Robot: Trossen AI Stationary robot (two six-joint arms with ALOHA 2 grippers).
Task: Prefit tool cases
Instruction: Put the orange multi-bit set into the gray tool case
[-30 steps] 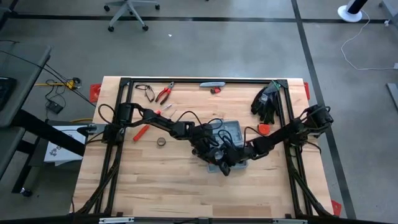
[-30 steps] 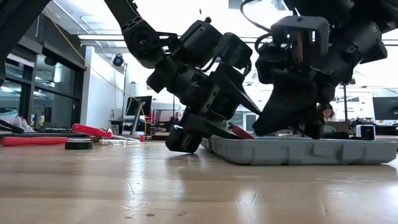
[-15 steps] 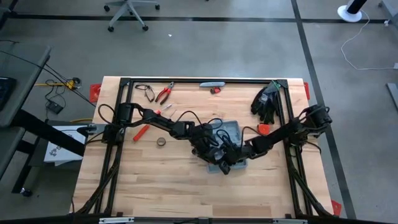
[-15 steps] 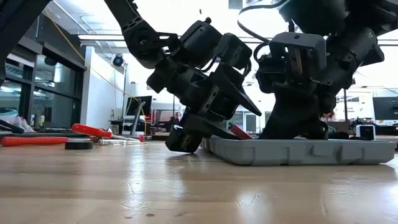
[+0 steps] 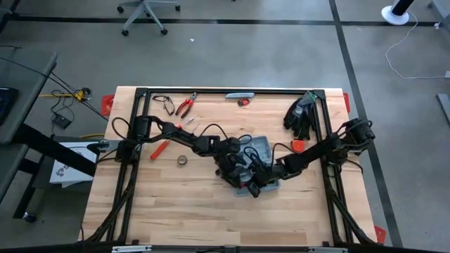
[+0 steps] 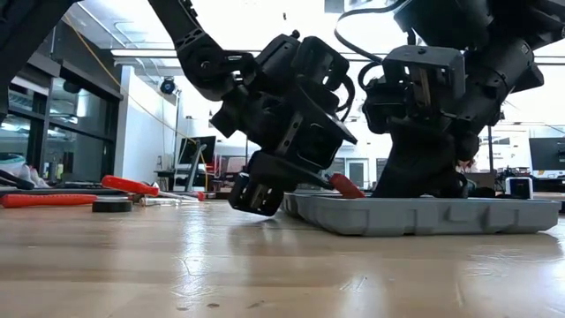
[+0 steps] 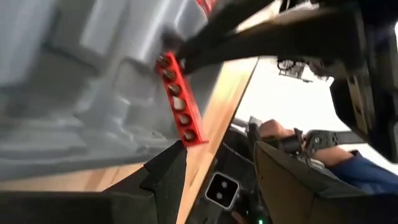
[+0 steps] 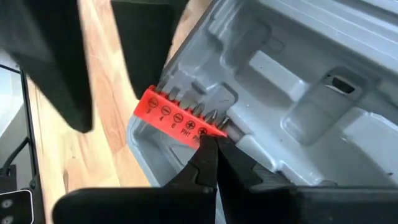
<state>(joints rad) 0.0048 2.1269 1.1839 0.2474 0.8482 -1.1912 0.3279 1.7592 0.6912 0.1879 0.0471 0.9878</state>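
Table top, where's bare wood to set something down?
Free: the near strip of the table, below the tool case, and the patch right of the tape roll. Crowded: mid-table, where both arms meet, and the far edge with pliers and gloves.

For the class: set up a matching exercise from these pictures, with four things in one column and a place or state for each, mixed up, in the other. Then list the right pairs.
Things:
1. left tool
2. right tool
3. red bit holder
4. tool case

Places or states:
A. lies open on the table
B. fingers open, nothing held
C. fingers shut, tip against the red strip
D. sits at the case's edge

Pairs: 1-B, 2-C, 3-D, 4-A
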